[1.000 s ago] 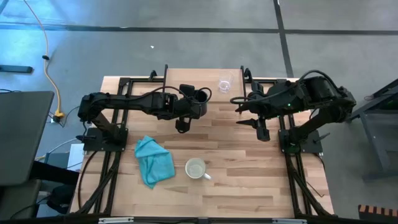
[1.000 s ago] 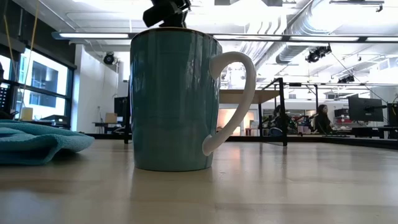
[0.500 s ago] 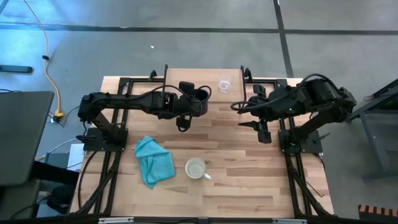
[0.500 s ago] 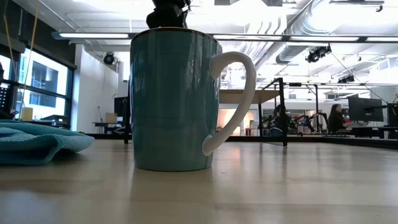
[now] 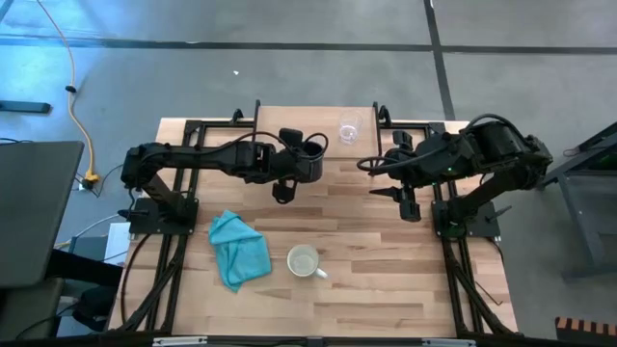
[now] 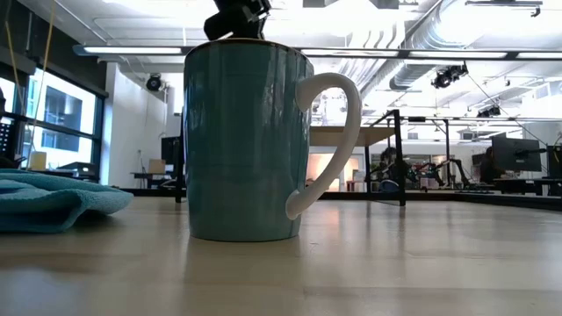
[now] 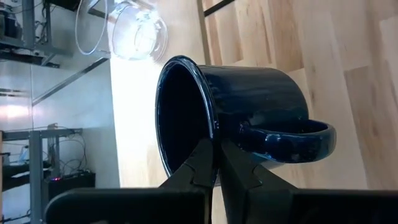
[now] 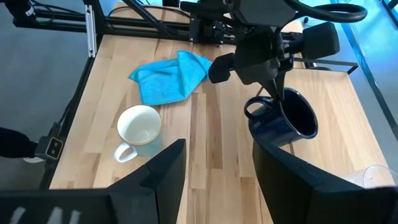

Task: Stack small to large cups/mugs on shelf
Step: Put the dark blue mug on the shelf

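My left gripper (image 5: pixel 307 154) is shut on a dark mug (image 8: pixel 291 121) and holds it in the air over the far middle of the table. A clear glass cup (image 5: pixel 349 129) stands on the pale shelf (image 5: pixel 289 118) at the far edge, just beyond the dark mug. The larger mug (image 5: pixel 304 260), white inside and teal outside, stands upright on the table near the front, its handle toward the right. My right gripper (image 5: pixel 378 179) hovers open at the right, pointing toward the dark mug, with nothing between its fingers (image 8: pixel 163 169). My left gripper pinches the dark mug's rim (image 7: pixel 213 132) right beside the handle (image 7: pixel 292 135), one finger inside the mug and one outside. The fingers slant down from above, from the table's left. The mug hangs tilted below them, clear of the table, its mouth turned sideways.
A crumpled teal cloth (image 5: pixel 236 249) lies on the table left of the larger mug. Black frame rails (image 5: pixel 193 130) run along both sides of the table. Bare wood lies between the two arms and at the front right.
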